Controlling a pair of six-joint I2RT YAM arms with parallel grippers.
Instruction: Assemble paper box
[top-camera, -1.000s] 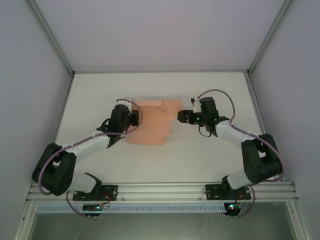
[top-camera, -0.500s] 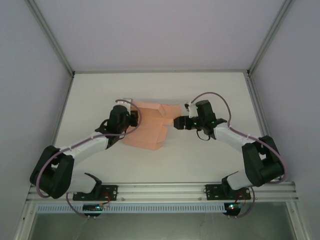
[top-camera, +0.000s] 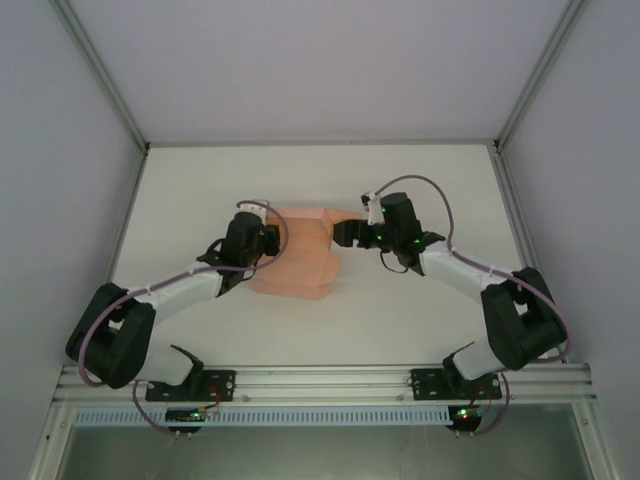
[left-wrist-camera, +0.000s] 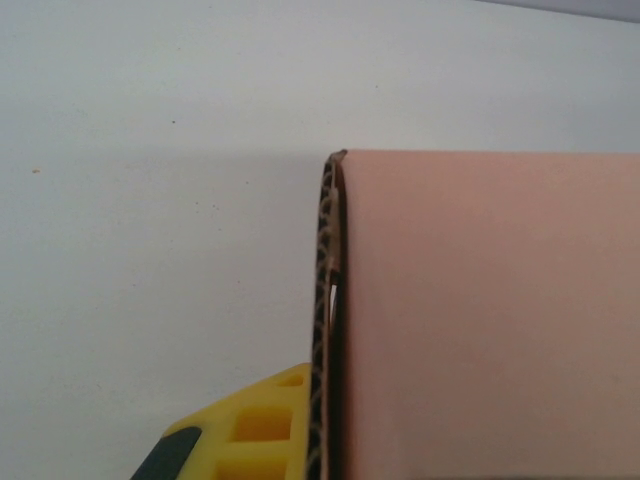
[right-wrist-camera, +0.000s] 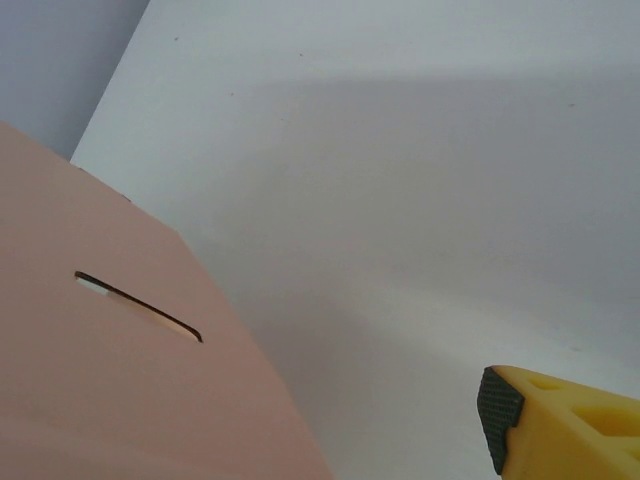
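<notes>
The paper box (top-camera: 298, 255) is salmon-pink card lying partly folded in the middle of the white table. My left gripper (top-camera: 268, 240) is shut on its left edge. In the left wrist view the card (left-wrist-camera: 480, 320) covers the right half, and a yellow finger (left-wrist-camera: 250, 435) presses against its corrugated edge. My right gripper (top-camera: 345, 232) stands at the box's upper right corner with its jaws apart. The right wrist view has a card panel (right-wrist-camera: 110, 400) with a thin slot (right-wrist-camera: 140, 306) at the left. One yellow finger (right-wrist-camera: 560, 425) sits well clear of it; the other finger is hidden.
The white table (top-camera: 400, 320) is bounded by grey walls and slanted aluminium posts (top-camera: 100, 75) at the back corners. An aluminium rail (top-camera: 320, 380) carrying both arm bases runs along the near edge.
My right gripper has moved left to the box's right corner and opened wider. The flap that stuck out to the right has swung in. The left gripper keeps its hold.
</notes>
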